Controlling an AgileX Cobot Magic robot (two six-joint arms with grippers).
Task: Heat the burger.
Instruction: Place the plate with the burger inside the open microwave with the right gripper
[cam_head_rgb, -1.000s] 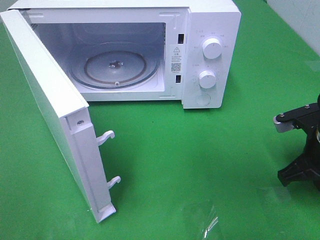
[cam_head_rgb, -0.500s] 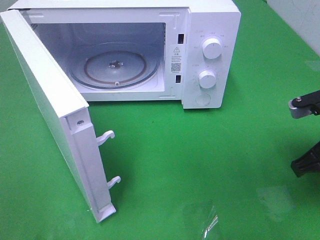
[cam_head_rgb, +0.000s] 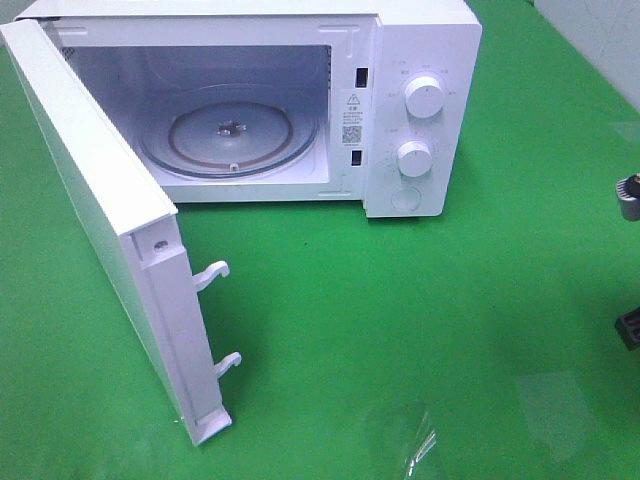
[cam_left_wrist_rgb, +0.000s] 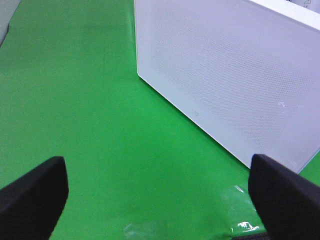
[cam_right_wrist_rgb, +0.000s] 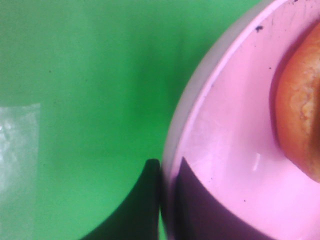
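The microwave (cam_head_rgb: 420, 40) had a smooth white casing with a soft sheen. Its door (cam_left_wrist_rgb: 235, 75) was faced with a finely dotted, frosted-looking panel, and a clear glass turntable (cam_head_rgb: 230, 135) lay inside. The green surface (cam_head_rgb: 400, 320) looked smooth and faintly shiny, with patches of glossy clear film (cam_head_rgb: 415, 445) on it, while the pink plate (cam_right_wrist_rgb: 225, 165) was smooth and glossy with a few dark specks, the burger (cam_right_wrist_rgb: 300, 110) had a golden-brown, finely pitted bun, and the fingers (cam_left_wrist_rgb: 35, 195) of the left hand (cam_left_wrist_rgb: 157, 200) were matt black with a fine grain.

Green cloth (cam_head_rgb: 400, 300) covers the table, pale wall (cam_head_rgb: 600, 30) behind.
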